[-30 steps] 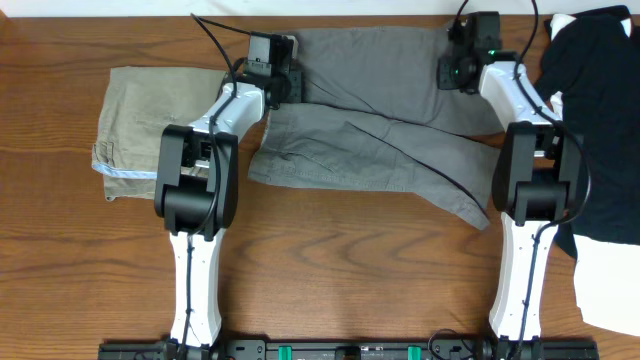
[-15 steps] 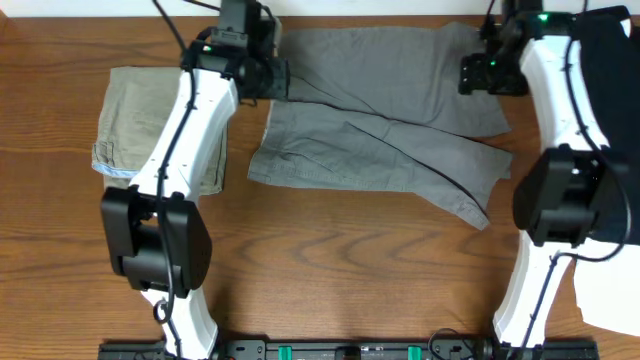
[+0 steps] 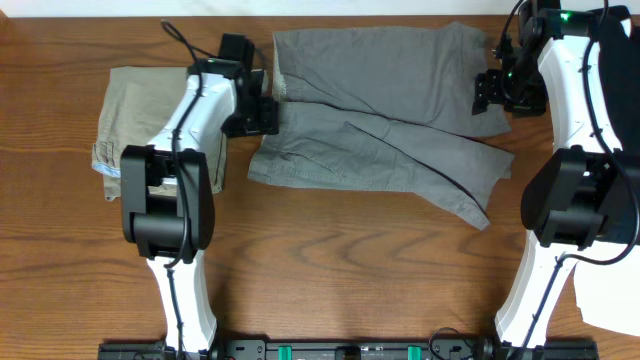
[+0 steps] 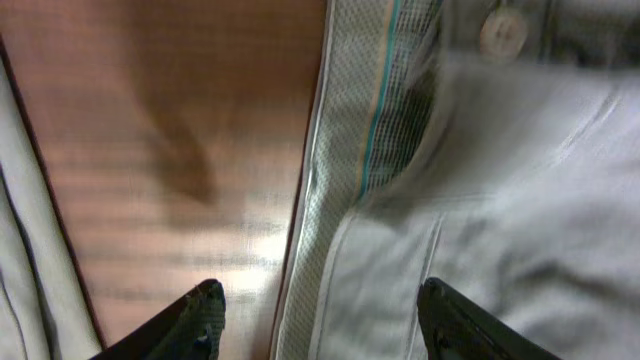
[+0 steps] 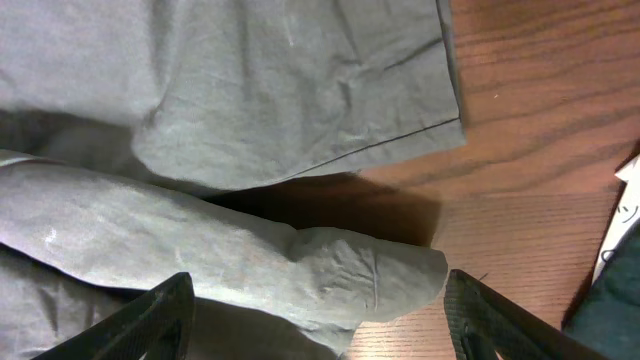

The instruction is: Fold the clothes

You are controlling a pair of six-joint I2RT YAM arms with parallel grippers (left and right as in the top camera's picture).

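Grey trousers [image 3: 380,110] lie folded across the back middle of the table, one leg angled toward the front right. My left gripper [image 3: 270,110] hangs over their waistband [image 4: 350,150] at the left end. It is open [image 4: 320,325], its fingers [image 4: 205,315] straddling the band without touching it. A button [image 4: 503,32] shows near the waist. My right gripper [image 3: 490,92] is over the leg hems [image 5: 370,270] at the right end. It too is open [image 5: 325,320], with the cloth lying loose below it.
Khaki trousers [image 3: 150,125] lie folded at the left, close to my left arm. A heap of dark clothes [image 3: 615,130] lies at the right edge, with a white garment [image 3: 605,285] in front of it. Bare wood [image 3: 330,260] lies in front of the grey trousers.
Both grippers have opened and let the grey trousers go. The left gripper has come toward the front, along the waistband. The right gripper has shifted right, to the hems.
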